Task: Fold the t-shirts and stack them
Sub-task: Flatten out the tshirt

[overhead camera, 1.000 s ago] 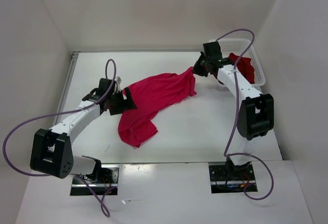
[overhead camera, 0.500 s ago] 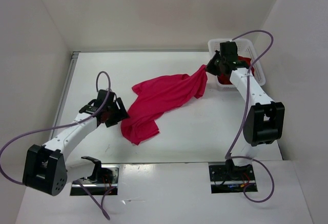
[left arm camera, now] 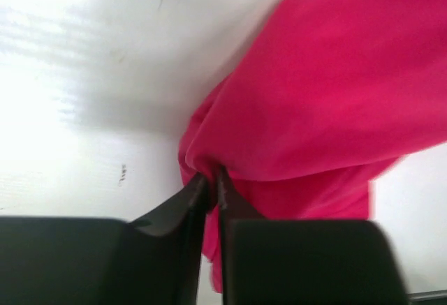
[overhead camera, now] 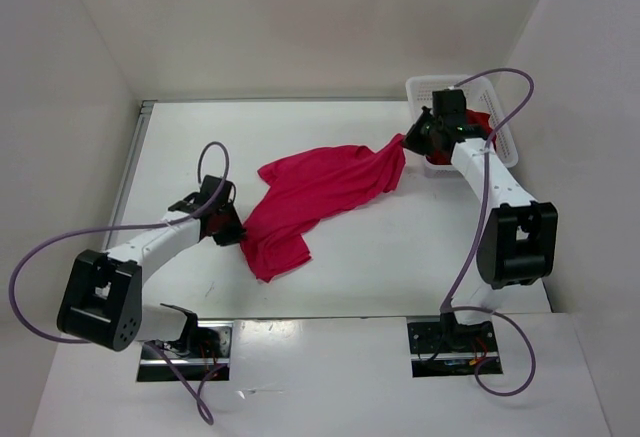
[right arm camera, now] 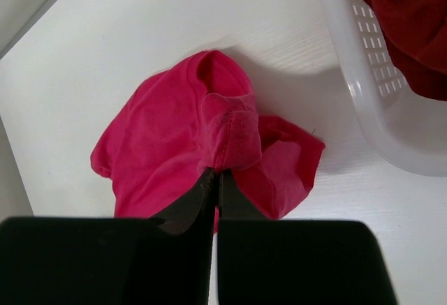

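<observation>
Magenta-pink soft cloth t-shirt (overhead camera: 320, 189) lies crumpled on the white table (overhead camera: 400, 247). The left gripper (overhead camera: 228, 225) pinches its near edge and the right gripper (overhead camera: 408, 142) clamps its far corner, likely to stretch it flat for folding. Beyond, a dark red cloth shirt (overhead camera: 484, 127) waits in the white plastic mesh basket (overhead camera: 508, 145).

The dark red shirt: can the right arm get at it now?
Not yet, probably: the right gripper is shut on the magenta shirt. The dark red shirt lies uncovered in the basket beside it.
</observation>
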Motion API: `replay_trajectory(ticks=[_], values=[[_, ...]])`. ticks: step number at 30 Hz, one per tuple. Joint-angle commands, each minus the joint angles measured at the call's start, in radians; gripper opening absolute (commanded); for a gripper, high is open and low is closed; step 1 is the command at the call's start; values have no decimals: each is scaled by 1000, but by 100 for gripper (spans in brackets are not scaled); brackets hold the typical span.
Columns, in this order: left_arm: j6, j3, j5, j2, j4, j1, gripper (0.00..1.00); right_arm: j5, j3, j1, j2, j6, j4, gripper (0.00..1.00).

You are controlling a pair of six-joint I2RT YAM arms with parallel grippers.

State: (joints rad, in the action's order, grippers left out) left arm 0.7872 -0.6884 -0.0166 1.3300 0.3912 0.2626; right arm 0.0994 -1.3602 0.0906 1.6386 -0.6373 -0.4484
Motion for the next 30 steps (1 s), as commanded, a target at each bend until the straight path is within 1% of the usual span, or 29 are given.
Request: replay_trajectory(ticks=[1,3,4,5,6,7,9,10,13,15,17,19,20,21,23,25,27,29,30], values=[[-22,-123,-29,-61,-22,-8,13,26,-2,-6,-89,27,47,0],[-60,-259,-64,-107,26,-17,10,46,-23,-6,-132,47,10,0],[-78,-316,-65,-126,46,-45,8,62,-36,-6,-152,47,-2,0],[-97,-430,-65,-126,78,-65,7,62,-49,-6,-196,62,-15,0],[-127,-489,-65,-140,96,-85,7,72,-85,3,-221,73,-29,0],[-143,-543,-50,-153,118,-133,6,85,-108,3,-246,73,-61,0],[-164,-664,-2,-173,130,-181,6,85,-183,33,-318,91,-90,0],[-178,-698,7,-192,152,-215,6,85,-209,46,-341,91,-119,0],[-200,-799,-9,-204,178,-215,6,74,-292,81,-422,100,-159,0],[-212,-845,-25,-216,190,-215,6,74,-348,81,-466,100,-171,0],[-247,-959,-75,-216,219,-215,6,97,-427,81,-477,100,-187,0],[-267,-1051,-106,-195,250,-215,6,97,-491,81,-490,110,-214,0],[-282,-1092,-117,-195,250,-215,6,108,-561,81,-490,110,-242,0],[-282,-1161,-117,-184,250,-215,6,124,-594,81,-479,110,-254,0],[-304,-1212,-117,-170,259,-215,6,151,-657,81,-470,110,-279,0],[-318,-1246,-106,-144,259,-215,6,175,-657,81,-470,99,-279,0],[-327,-1258,-92,-131,250,-215,7,175,-616,81,-461,90,-289,0],[-338,-1213,-59,-101,230,-215,7,186,-509,81,-450,81,-289,0],[-353,-1186,-7,-88,218,-215,9,186,-452,81,-450,80,-265,0]])
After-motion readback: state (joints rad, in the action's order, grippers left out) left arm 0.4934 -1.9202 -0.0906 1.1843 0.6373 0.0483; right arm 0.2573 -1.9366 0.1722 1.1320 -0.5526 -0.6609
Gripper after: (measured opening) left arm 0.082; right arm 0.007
